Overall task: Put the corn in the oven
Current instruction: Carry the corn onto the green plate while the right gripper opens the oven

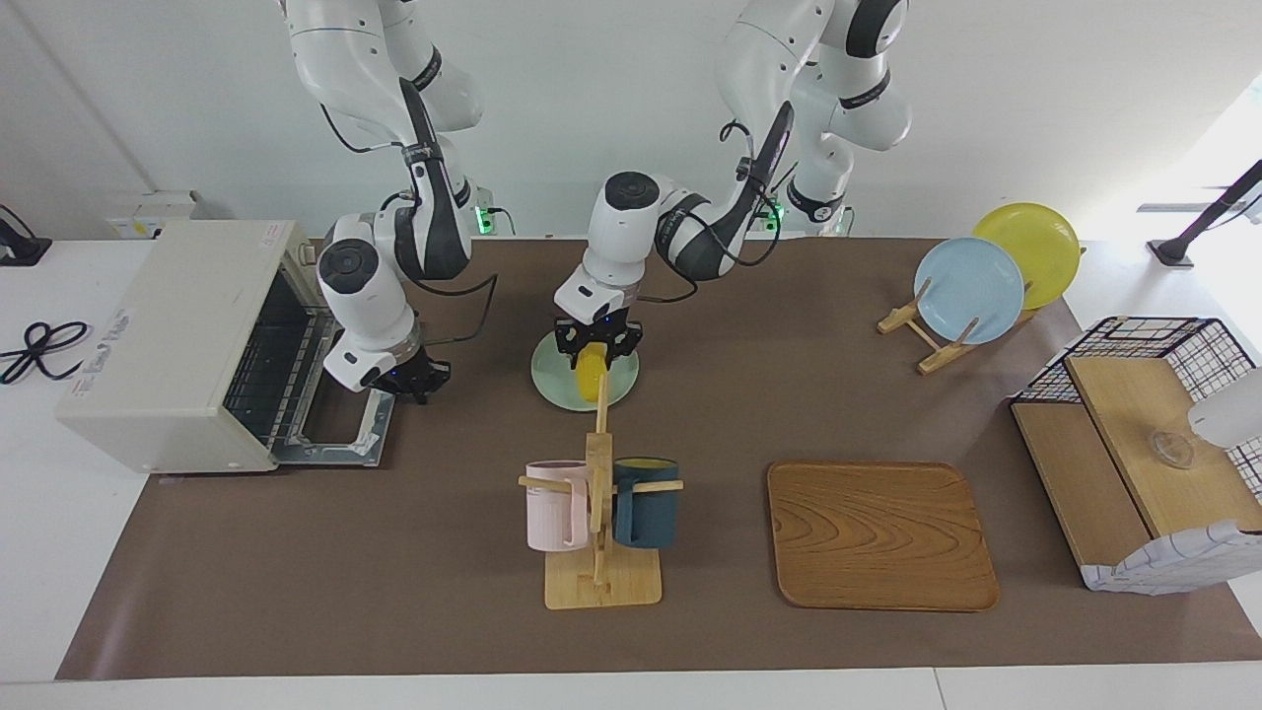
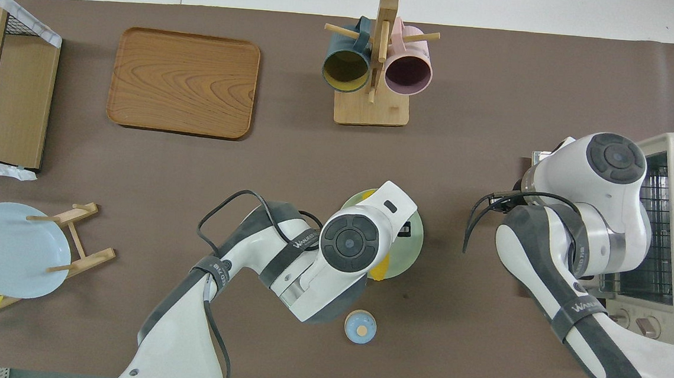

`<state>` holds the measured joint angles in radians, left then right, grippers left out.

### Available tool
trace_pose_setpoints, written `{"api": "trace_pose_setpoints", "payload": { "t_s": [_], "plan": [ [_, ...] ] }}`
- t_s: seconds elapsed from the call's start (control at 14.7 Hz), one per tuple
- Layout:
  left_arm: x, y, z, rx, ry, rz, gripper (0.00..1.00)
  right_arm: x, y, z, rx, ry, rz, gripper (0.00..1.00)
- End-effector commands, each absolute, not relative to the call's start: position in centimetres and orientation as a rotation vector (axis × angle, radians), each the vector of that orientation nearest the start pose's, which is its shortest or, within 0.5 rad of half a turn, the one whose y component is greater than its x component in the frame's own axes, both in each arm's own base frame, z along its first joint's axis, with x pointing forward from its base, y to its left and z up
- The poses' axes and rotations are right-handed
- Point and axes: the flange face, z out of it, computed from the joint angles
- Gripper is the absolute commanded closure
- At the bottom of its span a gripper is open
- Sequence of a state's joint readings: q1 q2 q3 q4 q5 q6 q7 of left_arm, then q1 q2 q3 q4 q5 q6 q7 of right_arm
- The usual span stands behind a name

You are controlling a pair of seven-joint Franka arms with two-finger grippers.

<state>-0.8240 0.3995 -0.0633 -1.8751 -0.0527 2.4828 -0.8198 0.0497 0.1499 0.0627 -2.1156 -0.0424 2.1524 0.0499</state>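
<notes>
The yellow corn point(image 1: 593, 378) lies on a pale green plate point(image 1: 548, 379) in the middle of the table. My left gripper point(image 1: 597, 351) is down on the corn's middle, and its fingers are closed around it. In the overhead view the left wrist covers all but a bit of the corn point(image 2: 380, 267) and part of the plate point(image 2: 415, 240). The off-white oven point(image 1: 168, 340) stands at the right arm's end with its door point(image 1: 335, 441) dropped open and the wire rack showing. My right gripper point(image 1: 410, 381) hangs just above the door's edge; that arm is moving.
A wooden mug rack point(image 1: 597, 513) with a pink and a dark blue mug stands farther from the robots than the plate. A wooden tray point(image 1: 880, 537), a plate stand point(image 1: 971, 288) and a wire-and-wood shelf point(image 1: 1134, 444) are toward the left arm's end. A small blue round thing point(image 2: 360, 326) lies nearer to the robots than the plate.
</notes>
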Motion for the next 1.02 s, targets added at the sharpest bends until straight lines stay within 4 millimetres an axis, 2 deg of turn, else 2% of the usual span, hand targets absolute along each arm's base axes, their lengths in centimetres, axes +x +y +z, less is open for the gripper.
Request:
{"api": "trace_pose_setpoints", "payload": {
  "t_s": [0.0, 0.07, 0.2, 0.27, 0.34, 0.54, 0.68, 0.82, 0.95],
  "plan": [
    [41.5, -50.6, 31.9, -3.32, 0.066, -0.188, 0.11, 54.3, 6.5, 37.0, -3.155, -0.138, 0.189, 0.0],
    [41.5, -50.5, 31.9, -3.315, 0.068, -0.179, 0.0, 53.8, 6.4, 38.3, -3.155, -0.138, 0.199, 0.0],
    [41.6, -50.5, 32.3, -3.319, 0.062, -0.183, 0.0, 52.9, 6.2, 39.4, -3.156, -0.135, 0.254, 0.0],
    [42.0, -49.9, 32.9, -3.313, 0.049, -0.18, 0.0, 52.6, 6.0, 40.7, -3.158, -0.134, 0.24, 0.0],
    [42.6, -49.0, 34.8, -3.307, 0.037, -0.175, 0.0, 52.2, 6.0, 41.7, -3.157, -0.144, 0.238, 0.0],
    [45.6, -44.3, 39.9, -3.293, -0.045, -0.183, 0.0, 50.6, 6.3, 45.2, -3.136, -0.186, 0.236, 0.0],
    [48.6, -39.8, 43.0, -3.285, -0.163, -0.204, 0.0, 50.7, 6.6, 46.0, -3.098, -0.283, 0.207, 0.0],
    [50.9, -35.4, 45.4, -3.258, -0.153, -0.185, 0.0, 51.0, 7.2, 46.6, -3.057, -0.257, 0.189, 0.0],
    [53.1, -31.1, 47.4, -3.233, -0.129, -0.148, 0.0, 50.7, 12.0, 47.5, -3.061, -0.259, 0.167, 0.0]
  ]
}}
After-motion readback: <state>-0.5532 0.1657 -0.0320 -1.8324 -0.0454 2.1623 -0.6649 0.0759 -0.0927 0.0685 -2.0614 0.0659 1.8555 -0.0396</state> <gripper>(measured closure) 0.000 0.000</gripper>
